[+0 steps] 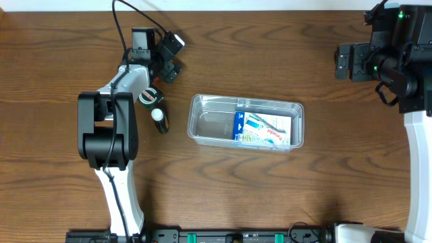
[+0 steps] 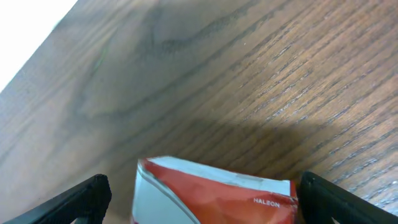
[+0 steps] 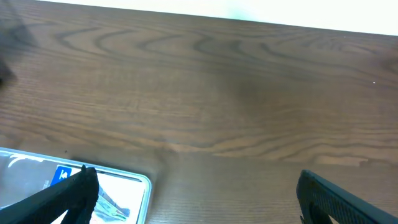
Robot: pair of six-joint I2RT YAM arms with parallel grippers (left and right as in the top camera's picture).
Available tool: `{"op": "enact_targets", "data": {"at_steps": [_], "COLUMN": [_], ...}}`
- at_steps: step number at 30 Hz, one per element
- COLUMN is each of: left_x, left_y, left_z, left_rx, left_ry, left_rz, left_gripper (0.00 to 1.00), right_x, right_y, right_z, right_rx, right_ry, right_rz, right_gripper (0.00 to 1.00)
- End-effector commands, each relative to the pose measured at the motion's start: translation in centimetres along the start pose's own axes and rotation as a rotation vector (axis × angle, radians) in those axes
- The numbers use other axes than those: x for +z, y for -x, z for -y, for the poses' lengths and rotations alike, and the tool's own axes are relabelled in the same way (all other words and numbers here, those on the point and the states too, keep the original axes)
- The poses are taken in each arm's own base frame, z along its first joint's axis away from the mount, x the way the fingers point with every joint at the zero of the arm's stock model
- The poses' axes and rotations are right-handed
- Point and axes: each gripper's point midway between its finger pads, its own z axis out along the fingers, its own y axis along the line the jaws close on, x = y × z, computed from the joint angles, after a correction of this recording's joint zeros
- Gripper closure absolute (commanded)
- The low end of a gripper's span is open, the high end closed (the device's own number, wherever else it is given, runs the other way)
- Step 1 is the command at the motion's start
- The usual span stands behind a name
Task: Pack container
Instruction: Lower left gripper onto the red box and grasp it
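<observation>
Overhead, the left tool [image 1: 166, 65] is hovering over the table's [image 1: 270, 196] far left, jaws standing wide with a red-and-white box [image 2: 211, 193] between them. A small bottle [image 1: 159, 120] is lying nearby. The container [image 1: 209, 125] is sitting mid-table, holding blue-and-white boxes [image 1: 263, 128]. The right tool [image 1: 345, 61] is hanging agape, empty, far right.
</observation>
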Motion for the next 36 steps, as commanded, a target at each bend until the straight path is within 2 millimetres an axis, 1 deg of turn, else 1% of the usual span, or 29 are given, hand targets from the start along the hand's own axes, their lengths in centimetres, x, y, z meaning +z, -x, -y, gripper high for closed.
{"op": "enact_targets", "data": {"at_steps": [1, 3, 6, 12, 14, 18, 19, 26, 31, 36], "left_x": [1.8, 1.7, 1.6, 1.4, 1.4, 1.3, 1.2, 0.4, -1.4, -4.3], "left_y": [-3.3, -3.2, -3.5, -4.6, -4.7, -4.8, -4.7, -4.0, -2.4, -1.0], "left_z": [1.7, 1.7, 2.0, 2.6, 2.7, 2.8, 2.8, 2.3, 1.3, 0.8], "left_rx": [-0.162, -0.198, -0.203, -0.212, -0.213, -0.214, -0.214, -0.251, -0.342, -0.439], "left_ry": [-0.04, -0.039, -0.048, -0.076, -0.079, -0.082, -0.082, -0.072, -0.047, -0.04], "left_rz": [-0.086, -0.087, -0.101, -0.147, -0.153, -0.156, -0.156, -0.146, -0.119, -0.118], "left_gripper": [0.02, 0.02, 0.02, 0.02, 0.07, 0.26, 0.29, 0.29, 0.29, 0.29], "right_x": [0.0, 0.0, 0.0, 0.0, 0.0, 0.0, 0.0, 0.0, 0.0, 0.0], "right_y": [0.0, 0.0, 0.0, -0.1, 0.0, 0.0, 0.0, -0.1, -0.1, -0.1], "right_z": [0.4, 0.4, 0.4, 0.4, 0.4, 0.4, 0.4, 0.3, 0.3, 0.3], "right_rx": [0.022, 0.021, 0.021, 0.021, 0.021, 0.021, 0.021, 0.021, 0.021, 0.021], "right_ry": [-0.012, -0.012, -0.012, -0.011, -0.012, -0.012, -0.012, -0.011, -0.011, -0.011], "right_rz": [-0.002, -0.002, -0.002, -0.002, -0.002, -0.002, -0.002, -0.002, -0.002, -0.003], "right_gripper": [0.01, 0.01, 0.01, 0.01, 0.01, 0.01, 0.01, 0.01, 0.01, 0.01]}}
